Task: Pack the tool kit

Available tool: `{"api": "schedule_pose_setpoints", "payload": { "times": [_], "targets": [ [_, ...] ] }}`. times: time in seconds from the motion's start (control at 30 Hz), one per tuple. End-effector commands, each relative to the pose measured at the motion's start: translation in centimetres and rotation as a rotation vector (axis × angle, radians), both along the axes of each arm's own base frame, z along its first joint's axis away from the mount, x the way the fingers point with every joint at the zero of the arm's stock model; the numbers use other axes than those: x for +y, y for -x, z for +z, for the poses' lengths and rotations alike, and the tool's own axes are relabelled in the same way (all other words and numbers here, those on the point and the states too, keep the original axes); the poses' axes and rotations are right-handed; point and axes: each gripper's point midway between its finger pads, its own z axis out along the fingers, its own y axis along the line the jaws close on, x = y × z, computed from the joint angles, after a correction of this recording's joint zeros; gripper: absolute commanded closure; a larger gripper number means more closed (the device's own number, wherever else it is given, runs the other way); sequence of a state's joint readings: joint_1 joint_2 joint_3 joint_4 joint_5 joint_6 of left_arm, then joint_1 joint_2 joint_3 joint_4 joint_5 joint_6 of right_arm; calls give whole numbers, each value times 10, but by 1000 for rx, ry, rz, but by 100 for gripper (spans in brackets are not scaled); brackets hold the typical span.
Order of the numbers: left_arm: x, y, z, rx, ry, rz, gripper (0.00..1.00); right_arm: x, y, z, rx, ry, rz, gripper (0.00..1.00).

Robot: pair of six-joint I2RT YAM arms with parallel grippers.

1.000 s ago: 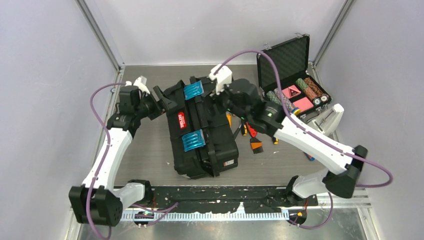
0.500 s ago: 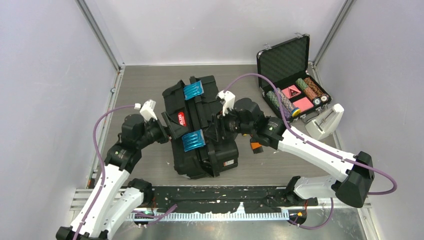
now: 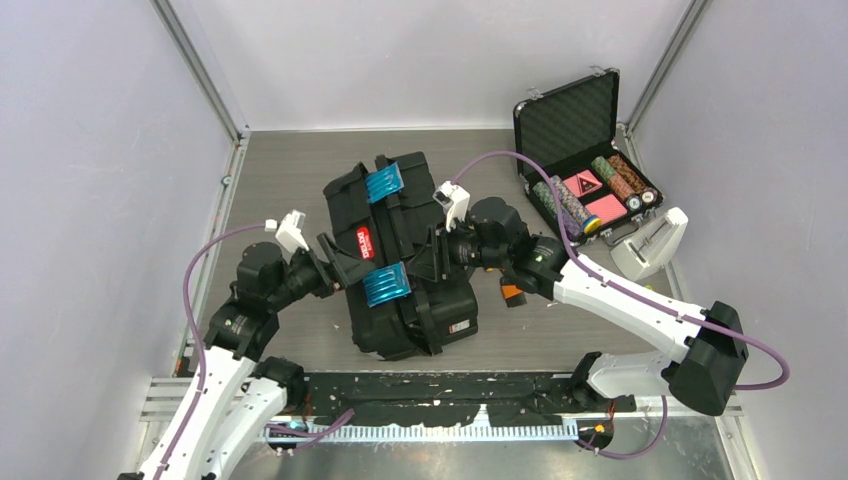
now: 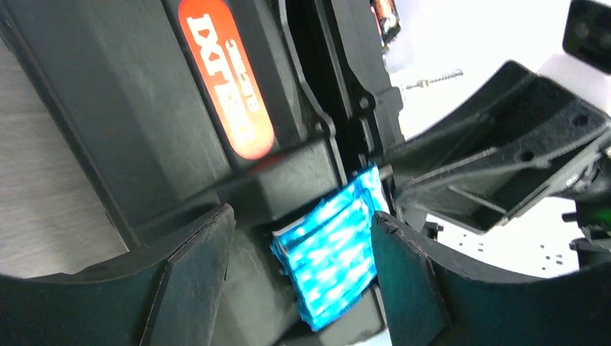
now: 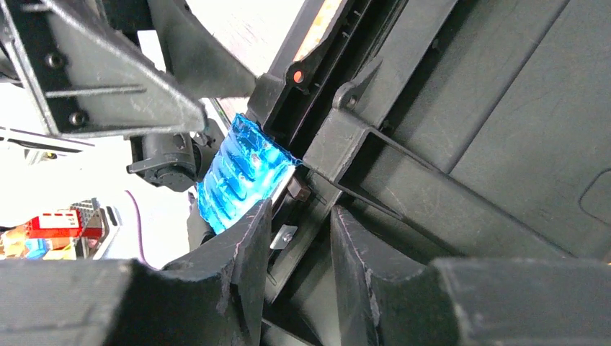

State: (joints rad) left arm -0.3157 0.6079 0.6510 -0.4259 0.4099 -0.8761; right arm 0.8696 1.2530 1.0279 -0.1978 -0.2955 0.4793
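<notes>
The gray table (image 3: 290, 170) had white walls (image 3: 100, 150) around it. One black toolbox (image 3: 440, 300) (two blue latches (image 3: 385, 183) (image 3: 383, 285)) lay mid-table. The left gripper (image 4: 302, 223) had jaws wide around a latch. The right gripper (image 5: 299, 216) had jaws close together, grip unclear.

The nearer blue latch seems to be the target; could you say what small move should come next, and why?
Probably close the left claw onto the ribbed blue plastic latch: it lies between the claw's open fingers, on the black plastic toolbox.

On the red oval label (image 4: 227, 76) of the black toolbox (image 4: 101, 101): white brand lettering, apparently "DELIXI", with smaller "ELECTRIC" beside it; only partly legible.
</notes>
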Motion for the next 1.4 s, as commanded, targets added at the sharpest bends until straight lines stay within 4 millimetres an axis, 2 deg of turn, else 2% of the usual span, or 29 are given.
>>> {"api": "schedule_pose_setpoints", "payload": {
  "times": [0.0,0.1,0.17,0.4,0.5,0.6,0.73,0.93,1.0,1.17,1.2,1.37],
  "targets": [
    [-8,49,-19,198,10,-114,28,2,-3,-12,20,8,-2,66],
    [1,53,-13,179,-23,-80,28,2,-4,-15,23,12,-10,67],
    [-3,56,-10,189,8,-99,28,2,-4,-16,26,11,-12,67],
    [-15,51,-25,238,91,-115,30,3,-4,-17,25,6,-9,68],
    [-22,48,-21,236,151,-126,33,1,-5,-17,20,4,-17,68],
    [-26,46,-8,207,188,-140,40,0,-5,-19,23,2,-19,68],
    [-30,45,15,140,227,-161,57,0,-7,-20,30,-7,-23,68],
    [-39,43,40,81,295,-210,91,1,-8,-19,40,-34,-23,67],
    [-41,43,51,45,312,-229,98,1,-8,-17,38,-47,-27,67],
    [-45,41,77,-46,359,-266,100,0,-9,-13,55,-102,-22,67],
    [-46,41,81,-58,368,-271,100,1,-12,-8,49,-131,-25,67],
    [-52,32,77,-51,369,-282,100,-2,-14,-3,71,-200,-28,66]
  ]
}}
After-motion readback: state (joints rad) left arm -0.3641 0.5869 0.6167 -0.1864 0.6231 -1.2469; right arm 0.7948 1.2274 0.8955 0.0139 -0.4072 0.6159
